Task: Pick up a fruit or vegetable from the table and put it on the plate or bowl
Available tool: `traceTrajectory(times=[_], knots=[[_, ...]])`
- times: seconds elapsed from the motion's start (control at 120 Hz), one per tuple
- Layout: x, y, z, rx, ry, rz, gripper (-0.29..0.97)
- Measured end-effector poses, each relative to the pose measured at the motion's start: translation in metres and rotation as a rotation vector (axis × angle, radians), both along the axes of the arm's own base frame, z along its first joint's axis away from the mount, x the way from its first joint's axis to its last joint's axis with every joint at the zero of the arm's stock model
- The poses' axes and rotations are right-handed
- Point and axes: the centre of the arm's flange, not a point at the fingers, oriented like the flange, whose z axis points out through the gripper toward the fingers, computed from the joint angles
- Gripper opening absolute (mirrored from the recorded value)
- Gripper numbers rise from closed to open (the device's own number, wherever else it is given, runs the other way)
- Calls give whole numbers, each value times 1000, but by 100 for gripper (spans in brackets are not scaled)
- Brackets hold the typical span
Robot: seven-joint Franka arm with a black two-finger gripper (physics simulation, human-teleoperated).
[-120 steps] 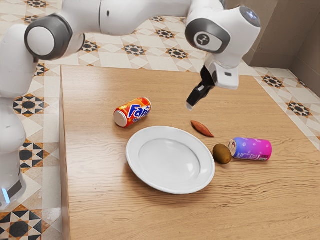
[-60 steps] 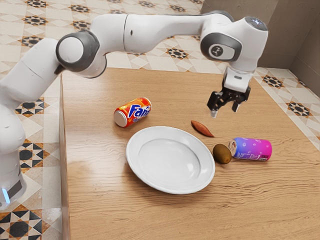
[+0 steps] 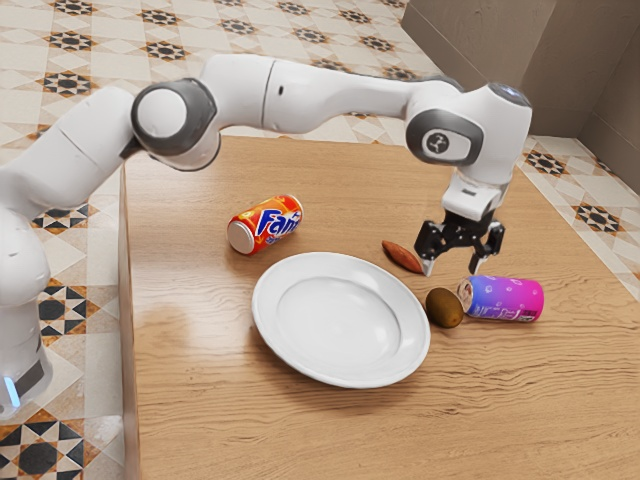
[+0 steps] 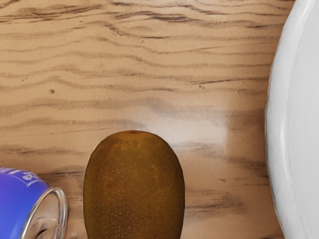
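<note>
Wooden tabletop, with a white plate in the middle. A purple can lies on its side beside it. The kiwi rests between plate and can, just beside both. Its long axis runs along the plate's rim, crosswise to the can. The gripper hangs just above and behind the kiwi, its fingers spread and empty.
</note>
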Motion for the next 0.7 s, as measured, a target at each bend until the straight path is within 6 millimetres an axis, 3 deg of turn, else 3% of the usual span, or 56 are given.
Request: traceTrajectory(times=[0.392,0.7], knots=[[14,5,-45,-28,34,-42,68],[21,0,-66,-47,32,-61,68]])
